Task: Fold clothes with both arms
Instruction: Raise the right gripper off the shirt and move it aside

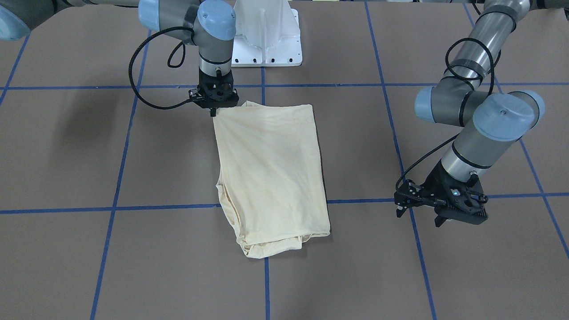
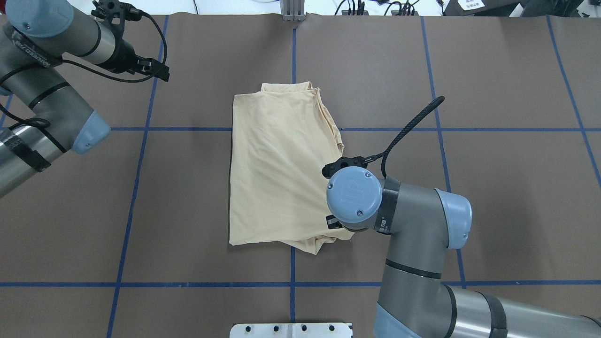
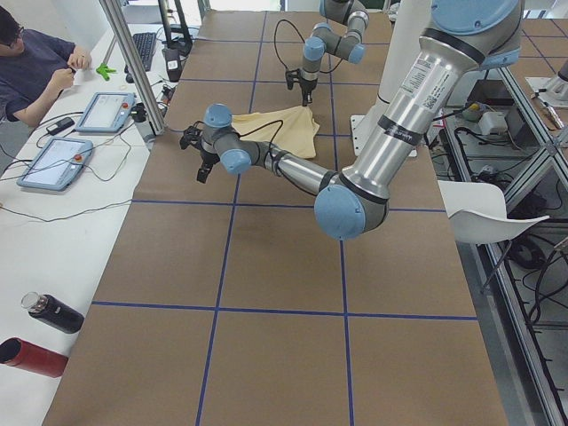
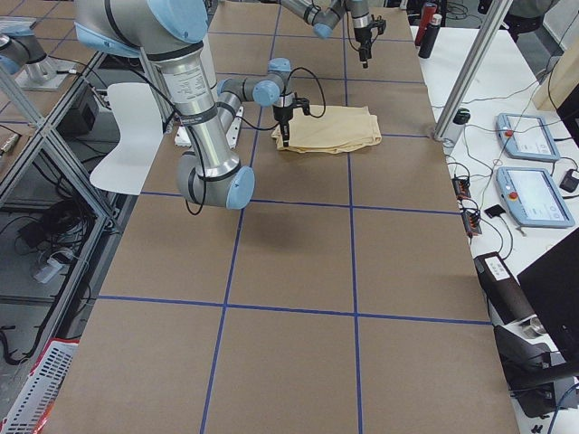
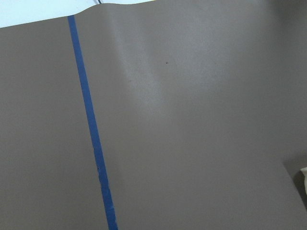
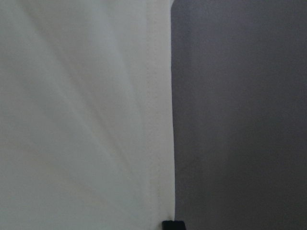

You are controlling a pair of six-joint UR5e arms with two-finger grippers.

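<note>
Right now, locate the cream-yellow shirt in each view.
Front-facing: shirt centre.
Overhead: shirt centre.
Exterior left: shirt far, upper middle.
Exterior right: shirt far, upper middle.
Left wrist: shirt sliver, right edge.
Right wrist: shirt fills left half.
Landmark: right gripper at its robot-side corner.

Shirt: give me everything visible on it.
The shirt is pale cream thin knit, folded into a rough rectangle with layered edges bunched at the end away from the robot, lying flat on the table. Diagonal wrinkles fan from a robot-side corner, where the right gripper meets it; grip unclear. No print shows. The left gripper is apart, open.
</note>
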